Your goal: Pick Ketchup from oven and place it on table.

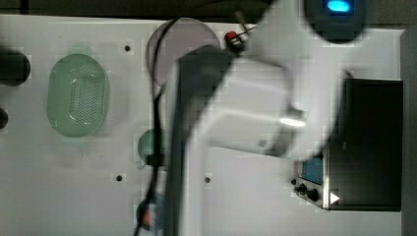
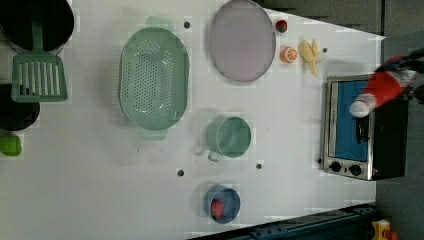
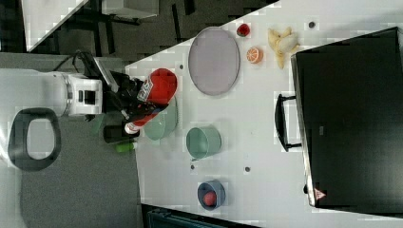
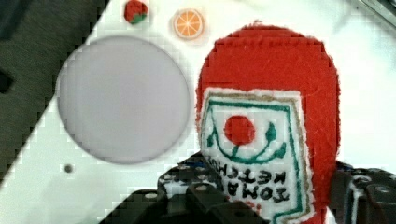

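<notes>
The ketchup [image 4: 271,116], a red bottle with a white-and-red label, is held in the air with my gripper [image 4: 280,198] shut on its lower part. In the left view the ketchup [image 2: 387,89] hangs tilted in front of the oven [image 2: 350,125], white cap pointing to the left view's left, with the gripper [image 2: 409,75] at the picture's right edge. The right view has the ketchup [image 3: 157,90] in the gripper [image 3: 135,100], in front of the left part of the table [image 3: 266,142]. The oven [image 1: 369,142] stands on the table [image 2: 295,125]. My arm covers the middle of the top view.
On the table are a green colander [image 2: 152,77], a grey plate [image 2: 242,40], a green cup [image 2: 229,136], a blue bowl [image 2: 221,203] holding a round red fruit, an orange slice [image 2: 288,54] and banana pieces [image 2: 310,55]. A green spatula [image 2: 37,75] lies at the left view's left.
</notes>
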Motion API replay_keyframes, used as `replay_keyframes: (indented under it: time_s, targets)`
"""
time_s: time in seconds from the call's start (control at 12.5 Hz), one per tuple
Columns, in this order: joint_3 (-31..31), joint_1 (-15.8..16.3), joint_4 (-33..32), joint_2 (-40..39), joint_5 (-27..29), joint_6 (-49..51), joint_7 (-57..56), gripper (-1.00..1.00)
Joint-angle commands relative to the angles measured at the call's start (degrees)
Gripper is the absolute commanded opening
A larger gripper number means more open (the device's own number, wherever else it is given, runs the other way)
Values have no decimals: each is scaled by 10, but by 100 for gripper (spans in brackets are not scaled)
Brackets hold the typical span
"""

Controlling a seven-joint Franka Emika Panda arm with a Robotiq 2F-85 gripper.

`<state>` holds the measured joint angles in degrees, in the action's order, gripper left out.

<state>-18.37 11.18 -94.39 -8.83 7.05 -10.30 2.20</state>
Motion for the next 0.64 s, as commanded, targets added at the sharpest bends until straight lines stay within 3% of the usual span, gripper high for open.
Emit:
replay_keyframes:
  time_s: [0.08, 0.64]
  targets:
    - [13, 16, -30, 4, -18, -8, 3, 27]
    - [29, 33, -221, -1, -33, -174, 3, 27]
